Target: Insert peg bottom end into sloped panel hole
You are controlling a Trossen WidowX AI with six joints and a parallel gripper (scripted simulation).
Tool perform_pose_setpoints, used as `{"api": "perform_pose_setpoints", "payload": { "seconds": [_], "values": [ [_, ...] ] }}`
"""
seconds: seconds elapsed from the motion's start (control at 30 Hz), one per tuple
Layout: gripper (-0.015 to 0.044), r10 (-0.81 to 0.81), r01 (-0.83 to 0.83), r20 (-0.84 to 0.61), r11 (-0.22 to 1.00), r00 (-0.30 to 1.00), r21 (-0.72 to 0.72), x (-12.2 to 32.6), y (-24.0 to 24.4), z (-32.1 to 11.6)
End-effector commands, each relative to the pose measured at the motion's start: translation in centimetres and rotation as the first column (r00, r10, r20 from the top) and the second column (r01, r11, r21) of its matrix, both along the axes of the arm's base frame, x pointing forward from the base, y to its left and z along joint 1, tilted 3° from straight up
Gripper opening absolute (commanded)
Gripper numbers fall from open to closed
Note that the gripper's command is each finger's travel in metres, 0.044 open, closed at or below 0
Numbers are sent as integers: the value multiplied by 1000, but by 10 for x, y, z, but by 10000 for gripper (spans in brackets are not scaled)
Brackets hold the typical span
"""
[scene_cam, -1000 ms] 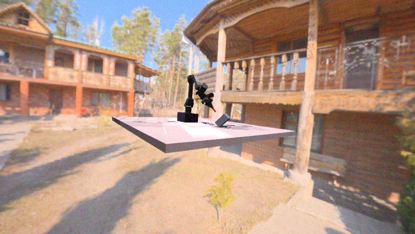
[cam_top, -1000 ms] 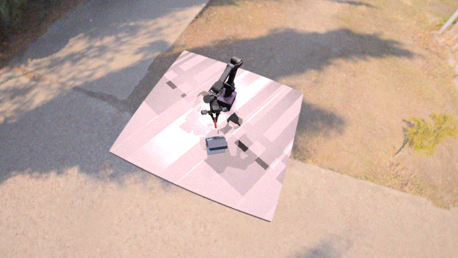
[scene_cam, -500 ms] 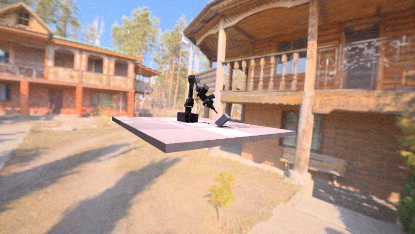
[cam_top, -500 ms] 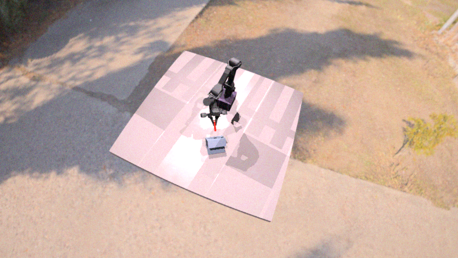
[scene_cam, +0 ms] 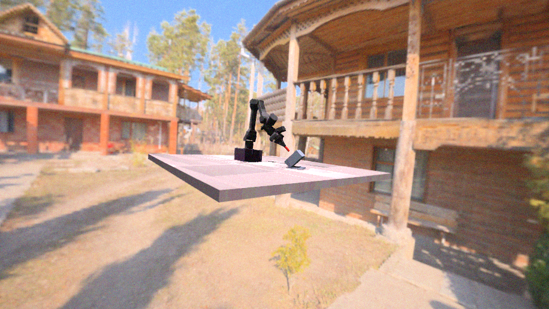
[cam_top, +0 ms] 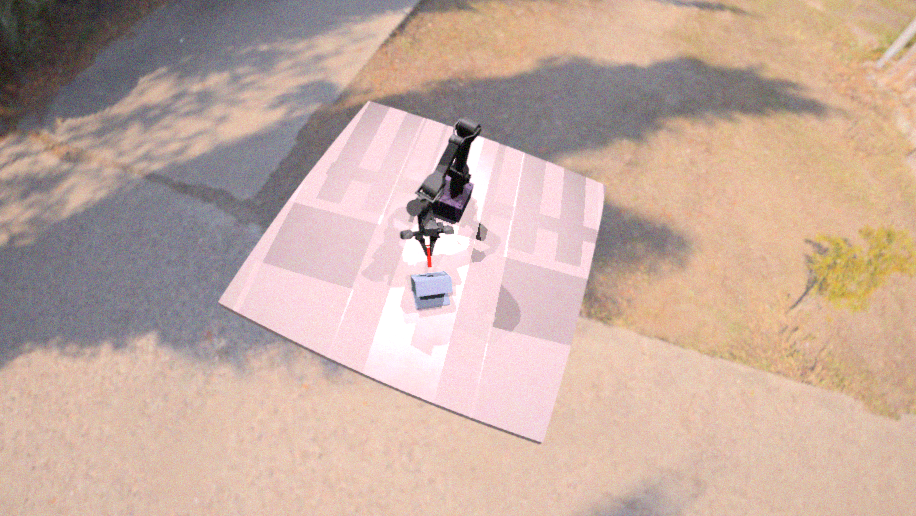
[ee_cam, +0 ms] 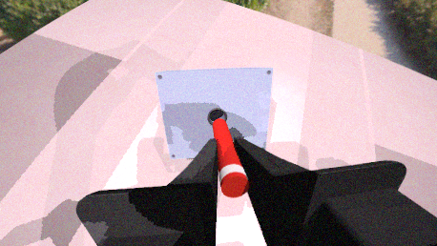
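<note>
My gripper (ee_cam: 224, 143) (cam_top: 428, 246) (scene_cam: 281, 142) is shut on a round red peg (ee_cam: 226, 152) (cam_top: 428, 256) (scene_cam: 286, 147) with a white band near its upper end. The peg points down and forward at the sloped pale-blue panel (ee_cam: 191, 91) (cam_top: 430, 287) (scene_cam: 295, 158). In the wrist view the peg's far tip lies over the round dark hole (ee_cam: 217, 114) in the panel's face; I cannot tell whether the tip is in the hole. In the top and exterior views the tip is still a little short of the panel.
The panel stands on the pink table (cam_top: 307, 301) (scene_cam: 246, 184) (ee_cam: 334, 95) in front of the arm's dark base (cam_top: 453, 206) (scene_cam: 248, 154). Small screws mark the panel's corners. Shadows fall across the table top.
</note>
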State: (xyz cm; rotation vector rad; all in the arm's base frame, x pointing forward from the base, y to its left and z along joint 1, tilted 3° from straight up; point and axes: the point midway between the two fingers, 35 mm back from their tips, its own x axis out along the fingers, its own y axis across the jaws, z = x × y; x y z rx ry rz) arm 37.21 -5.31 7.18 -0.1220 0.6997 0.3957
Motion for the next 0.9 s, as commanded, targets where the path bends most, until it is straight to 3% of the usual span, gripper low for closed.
{"api": "perform_pose_setpoints", "payload": {
  "seconds": [0.0, 0.87],
  "values": [
    [0, -4, 4, -5, 1000, 1000, 0, 0, 0, -6],
    [0, 1, -1, 3, 1000, 1000, -4, 17, 8, -22]
  ]
}}
